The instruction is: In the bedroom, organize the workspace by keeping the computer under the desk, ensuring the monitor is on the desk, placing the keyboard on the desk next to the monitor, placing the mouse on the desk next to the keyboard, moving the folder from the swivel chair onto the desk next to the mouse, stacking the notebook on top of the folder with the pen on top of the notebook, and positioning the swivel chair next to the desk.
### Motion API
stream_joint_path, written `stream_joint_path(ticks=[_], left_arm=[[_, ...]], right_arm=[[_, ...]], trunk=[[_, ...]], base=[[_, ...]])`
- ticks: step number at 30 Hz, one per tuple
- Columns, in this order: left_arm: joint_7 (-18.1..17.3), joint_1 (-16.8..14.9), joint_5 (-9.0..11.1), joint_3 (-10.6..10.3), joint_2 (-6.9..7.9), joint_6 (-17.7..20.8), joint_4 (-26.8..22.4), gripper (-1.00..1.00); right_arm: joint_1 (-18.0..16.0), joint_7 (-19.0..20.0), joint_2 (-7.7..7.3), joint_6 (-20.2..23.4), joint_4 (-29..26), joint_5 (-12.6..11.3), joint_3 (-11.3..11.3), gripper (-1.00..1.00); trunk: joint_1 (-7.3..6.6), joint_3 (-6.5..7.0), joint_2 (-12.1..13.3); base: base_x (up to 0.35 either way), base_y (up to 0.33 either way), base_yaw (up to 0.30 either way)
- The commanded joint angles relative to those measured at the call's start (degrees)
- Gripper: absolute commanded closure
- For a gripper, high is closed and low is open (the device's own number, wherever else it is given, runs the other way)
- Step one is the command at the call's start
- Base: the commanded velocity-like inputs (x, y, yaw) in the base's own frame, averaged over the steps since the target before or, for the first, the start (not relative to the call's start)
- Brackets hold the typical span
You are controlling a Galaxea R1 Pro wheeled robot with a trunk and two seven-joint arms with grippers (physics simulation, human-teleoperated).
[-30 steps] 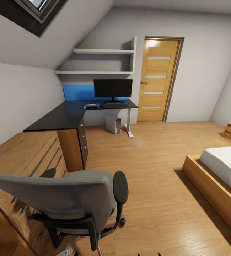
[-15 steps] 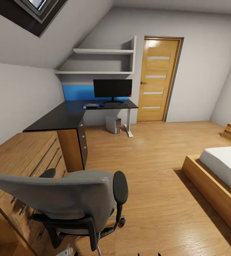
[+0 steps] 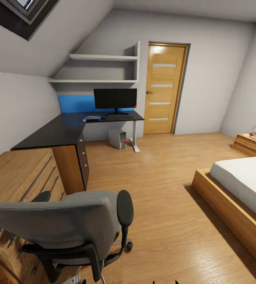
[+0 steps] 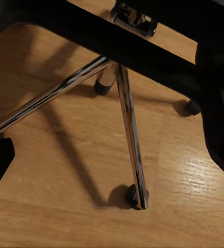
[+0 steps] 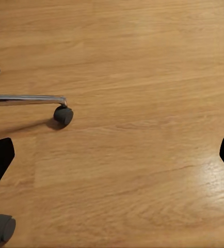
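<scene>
Panned right since a second ago, swivel chair close at 7 o'clock, desk at 11, bare floor between, both jaws spread wide.

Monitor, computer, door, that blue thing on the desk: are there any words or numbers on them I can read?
No readable text anywhere.
Monitor: blank black screen, just a red dot at its corner.
Computer: no label visible.
Door: no sign.
Folder on the desk: too small to tell.
</scene>
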Motion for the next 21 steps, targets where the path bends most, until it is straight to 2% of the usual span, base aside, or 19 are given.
stream_joint_path(ticks=[1, 8, 16, 21], left_arm=[[0.22, -0.03, 0.6, -0.34, 0.07, -0.29, 0.07, -1.0], [0.21, -0.03, 0.61, -0.34, 0.13, -0.31, 0.37, -1.0], [0.21, -0.03, 0.61, -0.34, 0.15, -0.38, 0.44, -1.0], [0.21, -0.03, 0.61, -0.34, 0.15, -0.4, 0.45, -1.0]], right_arm=[[-0.05, -0.28, -0.02, -0.18, 0.03, -0.41, 0.49, -1.0], [-0.04, -0.28, 0.01, -0.18, 0.06, -0.41, 0.47, -1.0], [-0.04, -0.28, -0.03, -0.18, 0.08, -0.41, 0.49, -1.0], [-0.05, -0.28, 0.0, -0.18, 0.09, -0.41, 0.53, -1.0]], trunk=[[-0.01, -0.05, -0.02], [-0.01, -0.04, -0.02], [-0.01, -0.03, -0.02], [-0.01, -0.03, -0.02]], base=[[0.0, 0.0, -0.038], [0.029, 0.0, -0.017], [0.201, 0.0, -0.003], [0.065, 0.0, 0.0]])
